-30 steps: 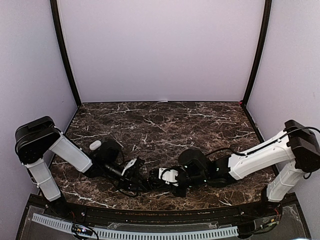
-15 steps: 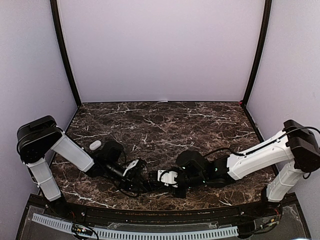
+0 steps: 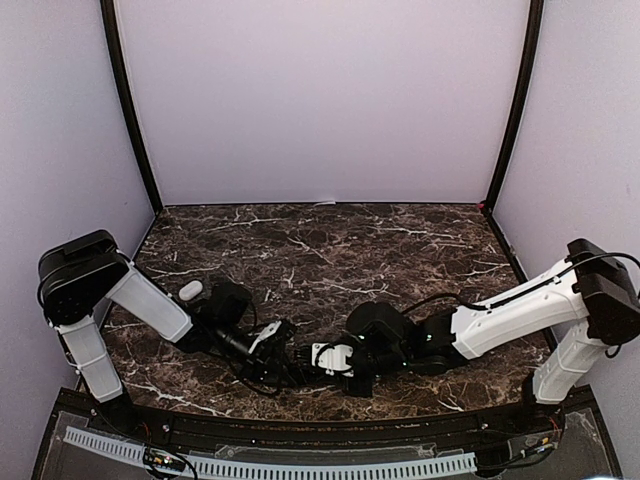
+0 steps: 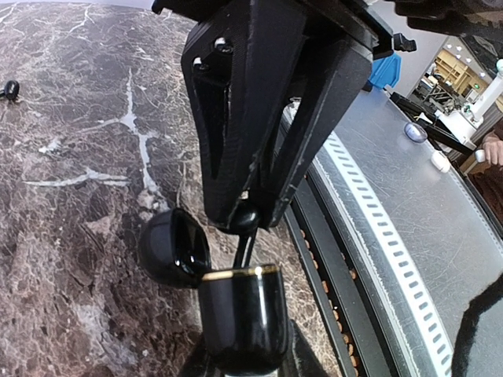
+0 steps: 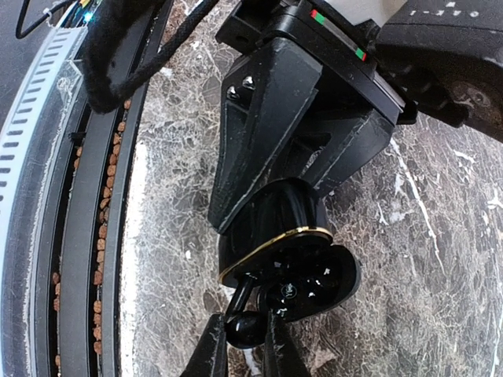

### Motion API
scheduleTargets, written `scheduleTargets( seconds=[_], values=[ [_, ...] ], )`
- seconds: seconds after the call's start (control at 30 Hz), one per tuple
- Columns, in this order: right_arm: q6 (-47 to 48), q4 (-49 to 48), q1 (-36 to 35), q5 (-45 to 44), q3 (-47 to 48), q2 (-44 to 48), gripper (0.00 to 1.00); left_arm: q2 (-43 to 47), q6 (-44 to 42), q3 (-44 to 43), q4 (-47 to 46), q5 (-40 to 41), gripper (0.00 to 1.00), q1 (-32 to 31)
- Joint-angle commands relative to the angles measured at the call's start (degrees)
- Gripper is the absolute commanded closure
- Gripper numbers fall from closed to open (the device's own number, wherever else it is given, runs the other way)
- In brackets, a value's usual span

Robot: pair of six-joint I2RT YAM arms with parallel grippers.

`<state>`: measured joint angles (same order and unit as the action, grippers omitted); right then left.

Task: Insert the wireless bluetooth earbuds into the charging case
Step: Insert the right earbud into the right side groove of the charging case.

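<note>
Earbud first: we see one black earbud (image 4: pixel 244 217) pinched between the fingertips of the right tool (image 4: pixel 244 208). Its thin stem points at the gold rim of the black charging case (image 4: pixel 240 314). Whether the stem touches the rim we cannot tell. The left tool (image 5: pixel 279 228) is clamped around the case body, and the case's lid (image 4: pixel 174 247) hangs open to one side. Both tools meet low over the table (image 3: pixel 330 250), near its front edge and between the two arm bases. Another black bud (image 4: pixel 9 89) lies well apart on the table, and a white oval object (image 3: pixel 190 290) rests beside the left arm.
</note>
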<state>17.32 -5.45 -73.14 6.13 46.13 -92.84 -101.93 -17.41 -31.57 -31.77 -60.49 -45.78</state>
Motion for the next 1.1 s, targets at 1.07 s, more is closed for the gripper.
scheduleTargets(
  seconds=[1.07],
  values=[
    [5.0, -6.4, -6.3, -6.8, 2.6, -1.4, 0.98, -1.1, -0.5, -3.1, 2.2, -4.8, 1.00, -1.3]
  ],
)
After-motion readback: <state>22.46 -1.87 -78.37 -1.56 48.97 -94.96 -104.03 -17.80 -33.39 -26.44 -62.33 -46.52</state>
